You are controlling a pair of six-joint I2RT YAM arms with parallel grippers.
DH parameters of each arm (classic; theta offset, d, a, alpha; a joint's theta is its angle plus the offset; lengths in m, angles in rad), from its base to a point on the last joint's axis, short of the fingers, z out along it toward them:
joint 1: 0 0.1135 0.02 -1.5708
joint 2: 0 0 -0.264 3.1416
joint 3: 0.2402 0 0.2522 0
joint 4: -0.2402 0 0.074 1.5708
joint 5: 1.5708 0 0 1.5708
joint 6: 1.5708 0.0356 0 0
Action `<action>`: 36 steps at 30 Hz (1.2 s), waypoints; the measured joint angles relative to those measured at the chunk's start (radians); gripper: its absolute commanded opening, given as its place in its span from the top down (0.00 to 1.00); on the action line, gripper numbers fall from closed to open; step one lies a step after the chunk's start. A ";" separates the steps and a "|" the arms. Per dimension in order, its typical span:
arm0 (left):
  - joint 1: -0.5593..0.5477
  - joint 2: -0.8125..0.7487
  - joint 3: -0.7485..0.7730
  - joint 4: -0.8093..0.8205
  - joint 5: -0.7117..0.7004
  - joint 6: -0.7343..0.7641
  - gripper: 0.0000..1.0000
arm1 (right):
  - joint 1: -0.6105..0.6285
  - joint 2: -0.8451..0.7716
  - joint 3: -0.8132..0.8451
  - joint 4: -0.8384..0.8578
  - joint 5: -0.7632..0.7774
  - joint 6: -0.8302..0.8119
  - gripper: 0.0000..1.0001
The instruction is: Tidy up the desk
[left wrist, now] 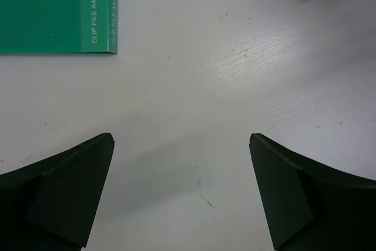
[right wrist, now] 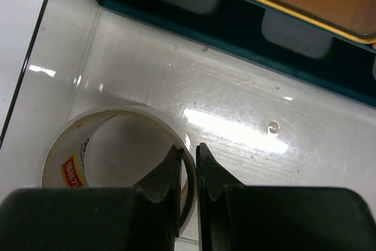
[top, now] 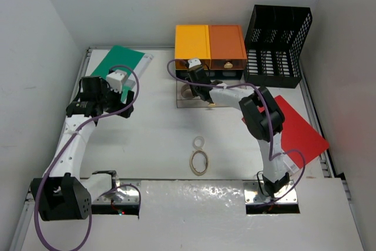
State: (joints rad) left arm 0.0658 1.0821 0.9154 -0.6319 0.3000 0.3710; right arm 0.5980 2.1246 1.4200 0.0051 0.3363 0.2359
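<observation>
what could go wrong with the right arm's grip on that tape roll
The right fingers pinch only the thin wall of the clear round tape roll, so it may swing or slip when lifted. It sits close to the wall of the clear plastic tray, which it could snag.

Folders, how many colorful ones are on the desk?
2. The green folder lies at the back left corner of the desk; the red folder lies at its right edge.

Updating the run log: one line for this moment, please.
left hand: open, over desk near green clip file | right hand: shut on tape roll wall, inside clear tray
</observation>
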 measured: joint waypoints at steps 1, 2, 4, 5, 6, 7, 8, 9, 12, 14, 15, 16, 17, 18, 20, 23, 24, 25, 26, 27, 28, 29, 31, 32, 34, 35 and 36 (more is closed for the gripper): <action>0.000 0.000 0.000 0.000 0.000 0.001 0.00 | 0.000 0.002 0.000 -0.001 -0.003 0.001 0.91; 0.000 0.000 0.000 0.000 0.000 0.002 0.00 | 0.000 0.003 0.000 -0.002 -0.006 0.001 0.87; 0.000 -0.002 0.000 0.000 0.000 0.005 0.01 | 0.000 0.003 0.000 -0.008 -0.008 0.003 0.84; 0.000 -0.002 0.000 0.000 0.000 0.006 0.00 | 0.000 0.003 0.000 -0.010 -0.009 0.003 0.83; 0.000 -0.003 0.000 0.000 0.000 0.006 0.00 | 0.000 0.003 0.000 -0.010 -0.011 0.003 0.77; 0.000 -0.005 0.000 0.000 0.000 0.009 0.01 | 0.000 0.003 0.000 -0.010 -0.015 0.003 0.71; 0.000 -0.005 0.000 0.000 0.000 0.010 0.00 | 0.000 0.003 0.000 -0.010 -0.018 0.000 0.67; 0.000 -0.005 0.000 0.001 0.000 0.010 0.01 | 0.000 0.003 0.000 -0.010 -0.020 -0.001 0.59; 0.000 -0.005 0.000 0.001 0.000 0.013 0.00 | 0.000 0.003 0.003 -0.018 -0.026 -0.011 0.47; 0.000 -0.005 0.000 0.000 -0.001 0.013 0.01 | 0.000 0.002 0.006 -0.028 -0.035 -0.024 0.38; 0.000 -0.005 0.000 0.000 -0.001 0.013 0.00 | 0.000 0.001 0.006 -0.032 -0.040 -0.029 0.36; 0.000 -0.005 0.000 0.000 -0.002 0.014 0.00 | 0.000 -0.004 0.005 -0.037 -0.049 -0.034 0.30; 0.000 -0.005 0.000 0.000 -0.002 0.015 0.00 | 0.000 -0.012 0.002 -0.039 -0.054 -0.038 0.27; 0.000 -0.005 0.000 0.000 -0.004 0.016 0.00 | 0.000 -0.027 -0.004 -0.043 -0.059 -0.045 0.24; 0.000 -0.008 0.000 -0.001 -0.006 0.018 0.01 | 0.000 -0.068 -0.021 -0.046 -0.064 -0.057 0.17; 0.000 -0.020 0.000 -0.001 -0.010 0.022 0.00 | 0.000 -0.164 -0.045 -0.059 -0.072 -0.080 0.09; 0.000 -0.024 0.000 -0.001 -0.011 0.024 0.00 | 0.000 -0.201 -0.050 -0.063 -0.073 -0.086 0.07; 0.000 -0.027 0.000 0.000 -0.012 0.025 0.00 | 0.000 -0.243 -0.054 -0.067 -0.075 -0.094 0.07; 0.000 -0.029 0.000 0.000 -0.012 0.026 0.00 | 0.000 -0.284 -0.057 -0.071 -0.076 -0.102 0.06; 0.000 -0.030 0.000 0.000 -0.013 0.028 0.01 | 0.000 -0.319 -0.059 -0.075 -0.082 -0.106 0.06; 0.000 -0.031 0.000 0.000 -0.013 0.031 0.00 | 0.000 -0.362 -0.064 -0.081 -0.089 -0.107 0.06; 0.000 -0.030 0.000 0.000 -0.016 0.036 0.01 | 0.000 -0.405 -0.072 -0.085 -0.108 -0.108 0.06; 0.000 -0.030 0.000 0.000 -0.020 0.042 0.00 | 0.000 -0.469 -0.096 -0.093 -0.155 -0.108 0.06; 0.000 -0.030 0.000 0.000 -0.023 0.043 0.00 | 0.000 -0.502 -0.117 -0.098 -0.183 -0.107 0.06; 0.000 -0.030 0.000 0.000 -0.024 0.044 0.01 | 0.010 -0.549 -0.162 -0.112 -0.222 -0.102 0.05; 0.000 -0.030 0.000 0.000 -0.024 0.044 0.00 | 0.024 -0.575 -0.197 -0.122 -0.228 -0.100 0.05; 0.000 -0.030 0.000 -0.001 -0.024 0.044 0.00 | 0.042 -0.589 -0.222 -0.143 -0.229 -0.097 0.05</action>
State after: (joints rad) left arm 0.0662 1.0519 0.9154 -0.6327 0.2760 0.4149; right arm 0.6403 1.5356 1.1976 -0.1383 0.1070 0.1387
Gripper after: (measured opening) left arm 0.996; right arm 0.947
